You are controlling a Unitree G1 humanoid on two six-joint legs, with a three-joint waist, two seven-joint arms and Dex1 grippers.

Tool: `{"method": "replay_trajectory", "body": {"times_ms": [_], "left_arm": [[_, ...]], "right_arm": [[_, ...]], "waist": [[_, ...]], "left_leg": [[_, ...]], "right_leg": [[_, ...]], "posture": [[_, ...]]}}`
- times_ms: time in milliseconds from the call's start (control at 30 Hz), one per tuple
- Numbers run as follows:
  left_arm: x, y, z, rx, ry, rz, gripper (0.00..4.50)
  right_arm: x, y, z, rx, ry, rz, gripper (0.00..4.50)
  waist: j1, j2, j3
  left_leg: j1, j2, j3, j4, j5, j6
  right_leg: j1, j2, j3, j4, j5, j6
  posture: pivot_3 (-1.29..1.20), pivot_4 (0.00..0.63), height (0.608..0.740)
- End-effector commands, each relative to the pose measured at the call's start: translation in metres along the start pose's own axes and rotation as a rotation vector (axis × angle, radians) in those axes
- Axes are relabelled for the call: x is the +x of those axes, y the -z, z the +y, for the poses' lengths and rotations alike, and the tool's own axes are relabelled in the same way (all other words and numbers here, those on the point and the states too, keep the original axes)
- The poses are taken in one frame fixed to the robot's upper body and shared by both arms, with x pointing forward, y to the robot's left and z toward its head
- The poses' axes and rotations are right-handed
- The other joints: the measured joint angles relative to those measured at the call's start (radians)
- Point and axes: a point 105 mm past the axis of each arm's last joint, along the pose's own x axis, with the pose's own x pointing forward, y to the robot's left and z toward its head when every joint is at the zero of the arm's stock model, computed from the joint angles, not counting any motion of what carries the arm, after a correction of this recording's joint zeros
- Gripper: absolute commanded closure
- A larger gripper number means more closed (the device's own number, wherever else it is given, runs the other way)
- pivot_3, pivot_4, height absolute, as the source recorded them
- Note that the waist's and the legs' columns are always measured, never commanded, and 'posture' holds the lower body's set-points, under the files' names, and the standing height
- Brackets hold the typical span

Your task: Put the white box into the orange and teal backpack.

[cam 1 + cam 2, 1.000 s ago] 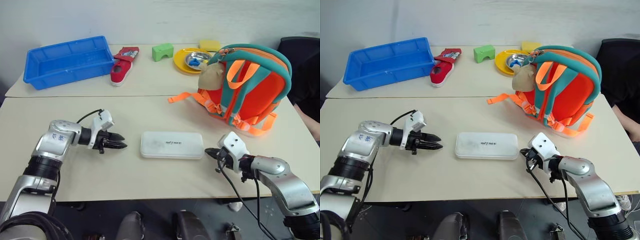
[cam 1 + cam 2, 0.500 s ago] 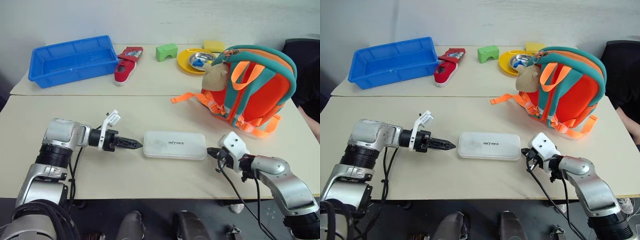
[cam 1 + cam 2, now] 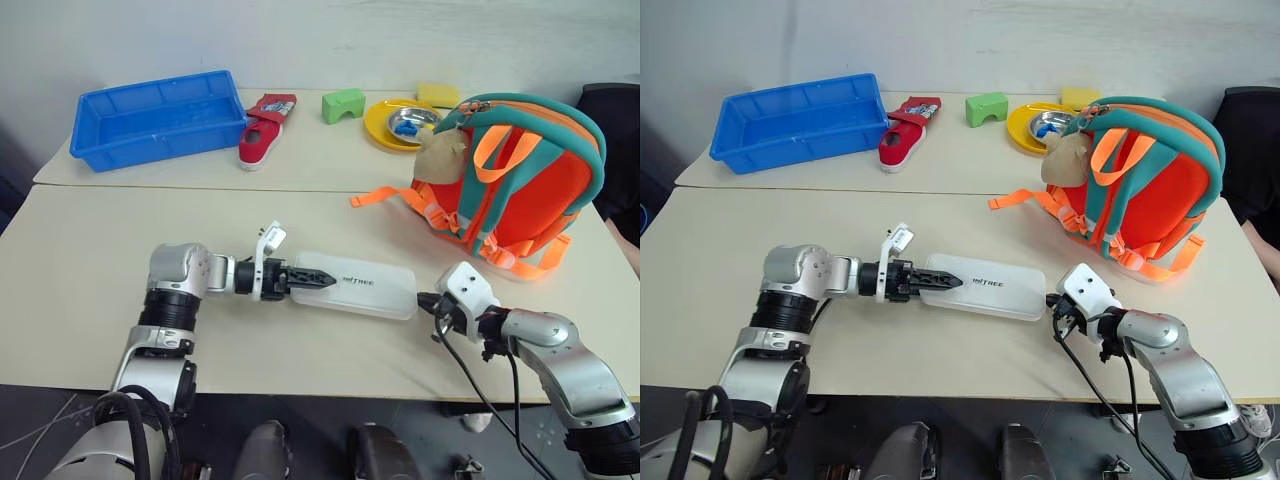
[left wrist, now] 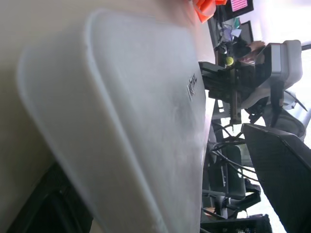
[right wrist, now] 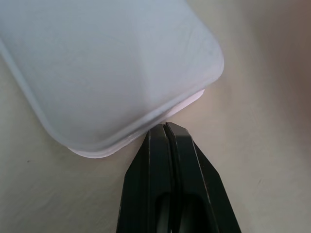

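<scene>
The left gripper [image 3: 940, 281] reaches sideways toward the right arm, its fingers [image 3: 312, 277] parted one above the other. The right gripper [image 5: 166, 130] points back at it, fingers pressed together.

Tabletop at the near left, crossed by the left arm. White box [image 3: 365, 290] flat at near centre, hemmed at both ends: left gripper [image 3: 318, 277] over its left end with jaws apart, right gripper [image 3: 425, 299] pressed shut against its right end. Clear lane of bare table between box and orange and teal backpack [image 3: 520, 175], standing upright beyond on the right, loose orange straps [image 3: 385, 195] trailing into that lane. Far table crowded: blue tray [image 3: 155, 115], red shoe [image 3: 262, 135], green block [image 3: 342, 104], yellow plate [image 3: 395, 125].
</scene>
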Motion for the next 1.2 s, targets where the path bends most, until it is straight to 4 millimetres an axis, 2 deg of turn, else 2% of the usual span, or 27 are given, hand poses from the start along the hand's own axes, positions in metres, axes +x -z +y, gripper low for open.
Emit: {"method": "replay_trajectory", "body": {"times_ms": [33,200,300,467,533,600,667,733,800,933,967,1067,1200], "left_arm": [[-0.005,-0.012,-0.015,0.014,0.063,-0.025,0.91],[-0.01,-0.012,-0.017,0.023,0.075,-0.018,2.47],[-0.011,-0.009,-0.021,0.026,0.096,-0.014,3.19],[-0.018,-0.012,-0.032,0.044,0.139,-0.059,3.19],[-0.025,-0.018,-0.037,0.057,0.153,-0.106,3.19],[-0.041,-0.03,-0.043,0.076,0.172,-0.188,3.19],[-0.051,-0.035,-0.047,0.082,0.184,-0.227,3.19],[-0.072,-0.04,-0.056,0.138,0.211,-0.284,3.19],[-0.087,-0.045,-0.062,0.191,0.209,-0.337,3.19],[-0.099,-0.053,-0.067,0.253,0.179,-0.401,3.19],[-0.103,-0.056,-0.069,0.269,0.169,-0.424,3.19],[-0.115,-0.065,-0.068,0.301,0.122,-0.487,3.19],[-0.122,-0.073,-0.064,0.327,0.078,-0.542,3.19]], "right_arm": [[-0.002,-0.005,0.0,-0.017,0.001,-0.022,4.5],[-0.002,-0.004,0.003,-0.023,0.004,-0.023,4.5],[-0.004,-0.006,0.003,-0.026,0.028,-0.037,4.5],[-0.027,-0.012,-0.011,0.039,0.147,-0.075,4.5],[-0.043,-0.012,-0.018,0.095,0.193,-0.091,4.15],[-0.066,-0.02,-0.033,0.185,0.27,-0.151,3.64],[-0.08,-0.025,-0.043,0.234,0.32,-0.188,3.0],[-0.096,-0.035,-0.058,0.308,0.367,-0.261,2.29],[-0.103,-0.044,-0.068,0.362,0.386,-0.317,1.62],[-0.098,-0.057,-0.076,0.421,0.369,-0.363,0.27],[-0.091,-0.064,-0.075,0.431,0.346,-0.381,0.01],[-0.07,-0.09,-0.076,0.478,0.263,-0.47,0.01],[-0.045,-0.104,-0.088,0.53,0.229,-0.51,0.01]], "waist": [[-0.001,0.0,0.0],[-0.005,0.0,0.0],[-0.004,0.0,0.0],[-0.002,0.0,0.0],[-0.001,0.0,0.0],[-0.001,0.0,0.0],[-0.004,0.0,0.0],[-0.009,-0.001,0.0],[-0.016,-0.001,0.0],[-0.023,-0.001,0.0],[-0.024,-0.001,0.0],[-0.03,-0.001,0.001],[-0.028,-0.001,0.001]], "left_leg": [[-0.001,0.0,0.0,0.0,0.0,0.0],[-0.001,0.001,0.0,-0.001,0.001,-0.002],[-0.001,0.001,0.0,-0.002,0.001,-0.002],[-0.002,0.001,0.0,-0.002,0.001,-0.002],[-0.003,0.001,0.0,-0.002,0.001,-0.002],[-0.003,0.001,0.0,-0.002,0.001,-0.002],[-0.003,0.001,0.0,-0.002,0.001,-0.002],[-0.002,0.001,0.0,-0.003,0.001,-0.003],[-0.002,0.001,0.0,-0.004,0.002,-0.003],[-0.001,0.001,0.0,-0.006,0.002,-0.004],[-0.001,0.001,0.0,-0.006,0.002,-0.004],[-0.002,0.001,0.0,-0.005,0.002,-0.004],[-0.002,0.001,0.001,-0.007,0.002,-0.004]], "right_leg": [[-0.001,0.0,0.0,0.0,0.0,0.0],[-0.002,0.001,0.0,0.0,0.0,0.0],[-0.002,0.001,0.0,0.0,0.0,0.0],[-0.003,0.001,0.0,0.0,0.0,0.0],[-0.003,0.001,0.0,0.0,0.0,0.0],[-0.003,0.001,0.0,0.0,0.0,0.0],[-0.003,0.001,0.0,0.0,0.0,0.0],[-0.003,0.001,0.0,0.0,0.0,0.0],[-0.003,0.001,0.0,0.0,0.0,0.0],[-0.003,0.001,0.0,-0.001,0.0,0.0],[-0.003,0.001,0.0,-0.002,0.0,0.0],[-0.004,0.001,0.0,-0.001,0.0,0.0],[-0.006,0.001,0.001,0.0,0.0,0.0]], "posture": [[0.0,0.15,0.74],[0.0,0.15,0.74],[0.0,0.15,0.74],[0.0,0.15,0.74],[0.0,0.15,0.74],[0.0,0.15,0.74],[0.0,0.15,0.74],[0.0,0.15,0.74],[0.0,0.15,0.74],[0.0,0.15,0.74],[0.0,0.15,0.74],[0.0,0.15,0.74],[0.0,0.15,0.74]]}}
